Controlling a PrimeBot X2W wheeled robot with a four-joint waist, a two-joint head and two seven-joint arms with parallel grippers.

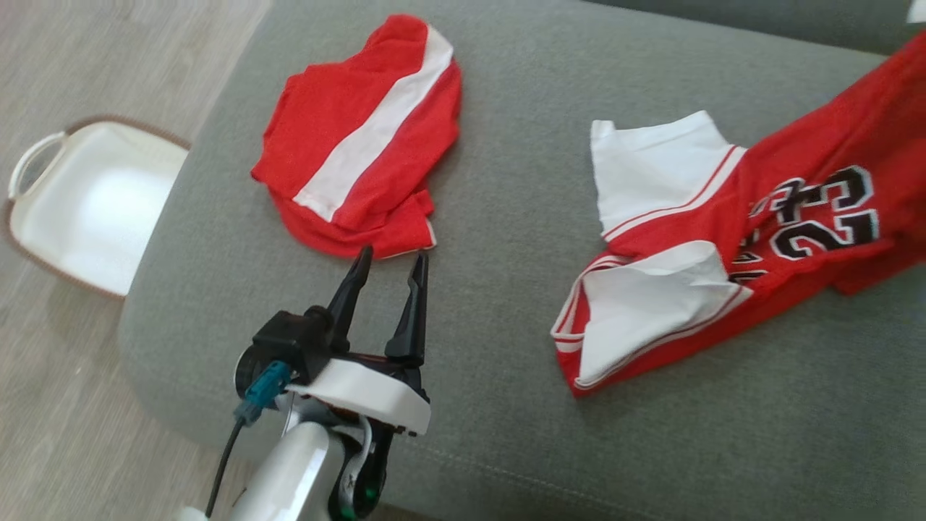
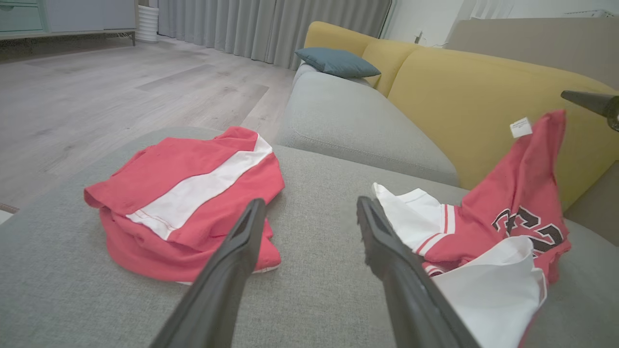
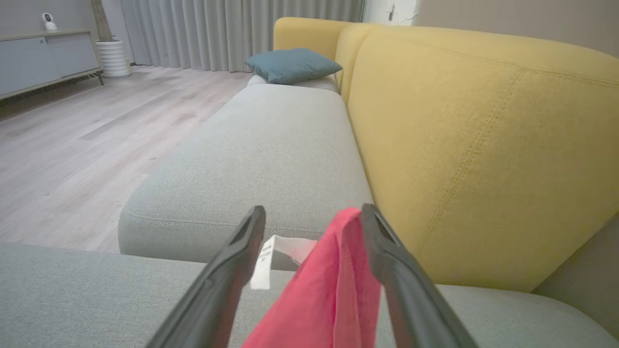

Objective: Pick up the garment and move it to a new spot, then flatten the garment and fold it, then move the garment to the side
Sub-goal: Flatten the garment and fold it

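The garment [image 1: 796, 195], a red jersey with white sleeves and a black number, lies crumpled on the right of the grey cushion [image 1: 506, 304]. One red corner of the garment [image 2: 517, 193] with a white tag stands raised at the right. That corner of the garment [image 3: 329, 290] hangs between the spread fingers of my right gripper [image 3: 313, 209], leaning on the right-hand finger. My right gripper's fingertip [image 2: 592, 102] shows just beside the raised corner. My left gripper [image 1: 393, 255] is open and empty, its tips at the near edge of a folded red garment with a white stripe [image 1: 362, 137].
A white basket [image 1: 87, 202] stands on the wooden floor left of the cushion. The yellow sofa back [image 3: 483, 145] rises behind the garment. A blue pillow [image 2: 336, 62] lies on the far grey seat. The folded striped garment [image 2: 188, 193] sits just ahead of my left gripper [image 2: 310, 202].
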